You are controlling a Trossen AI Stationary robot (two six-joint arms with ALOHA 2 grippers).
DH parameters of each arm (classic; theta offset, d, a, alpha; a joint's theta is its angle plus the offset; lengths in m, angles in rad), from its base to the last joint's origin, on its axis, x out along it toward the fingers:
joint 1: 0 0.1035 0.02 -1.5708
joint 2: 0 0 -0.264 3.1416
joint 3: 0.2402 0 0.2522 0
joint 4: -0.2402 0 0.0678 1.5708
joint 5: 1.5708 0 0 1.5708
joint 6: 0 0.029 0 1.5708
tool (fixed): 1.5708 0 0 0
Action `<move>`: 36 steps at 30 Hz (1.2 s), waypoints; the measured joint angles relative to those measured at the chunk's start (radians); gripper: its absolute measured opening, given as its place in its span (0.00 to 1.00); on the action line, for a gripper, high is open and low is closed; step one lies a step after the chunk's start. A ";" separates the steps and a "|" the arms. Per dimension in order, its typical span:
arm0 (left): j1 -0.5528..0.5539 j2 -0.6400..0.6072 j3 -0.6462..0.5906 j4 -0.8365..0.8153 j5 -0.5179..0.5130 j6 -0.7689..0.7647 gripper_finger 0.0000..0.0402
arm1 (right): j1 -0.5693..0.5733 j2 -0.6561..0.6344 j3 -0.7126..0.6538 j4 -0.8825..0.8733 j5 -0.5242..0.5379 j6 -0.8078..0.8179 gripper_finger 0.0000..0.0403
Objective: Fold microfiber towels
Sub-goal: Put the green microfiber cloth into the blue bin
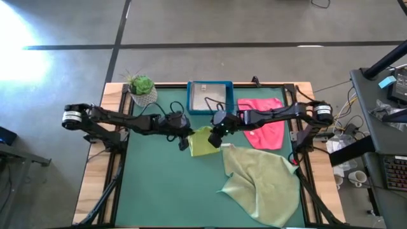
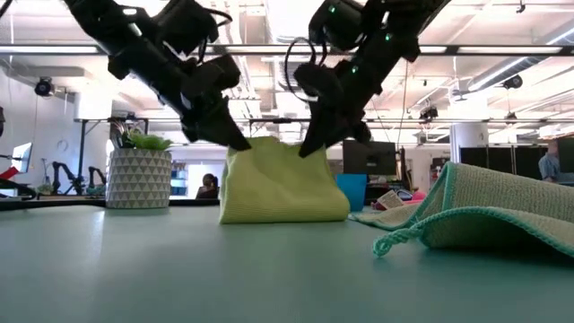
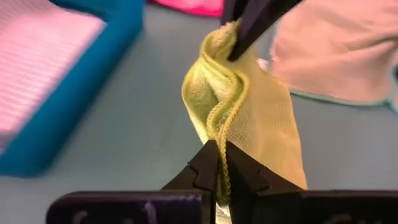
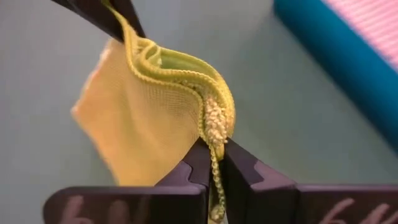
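Note:
A yellow-green towel [image 2: 282,184] hangs folded between my two grippers over the middle of the table, and also shows in the high view [image 1: 202,141]. My left gripper [image 2: 239,144] is shut on its left top corner. My right gripper [image 2: 308,149] is shut on its right top corner. A large pale sage green towel [image 1: 261,181] lies crumpled at the near right. A hot pink towel [image 1: 264,121] lies flat at the far right. A folded pale grey towel lies in the blue tray. My left gripper pinches the towel's stitched top edge at its left corner [image 3: 219,149] between its two fingers, several layers together. The fingers slant down from the left. The towel hangs below, its lower edge [image 2: 269,218] on the table. My right gripper pinches the stitched top edge at the right corner [image 4: 213,134] between its two fingers, several layers bunched. The fingers slant down from the right. The top edge bulges up slightly between the two grippers.
A blue tray [image 1: 210,95] stands at the far middle, just behind the grippers. A potted plant [image 1: 141,89] stands at the far left corner. Bare green table [image 1: 165,191] lies at the near left.

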 joint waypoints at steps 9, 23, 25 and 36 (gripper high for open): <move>0.045 -0.020 0.071 -0.015 -0.126 0.122 0.00 | -0.023 -0.056 0.000 -0.015 0.109 0.032 0.03; 0.228 -0.018 0.188 -0.016 -0.152 0.300 0.00 | -0.205 -0.089 0.001 0.076 0.146 0.038 0.03; 0.262 -0.017 0.201 -0.014 -0.150 0.302 0.00 | -0.236 -0.095 0.001 0.109 0.116 0.018 0.03; 0.394 0.090 0.285 0.011 -0.092 0.371 0.00 | -0.382 -0.032 0.132 0.093 0.034 -0.104 0.03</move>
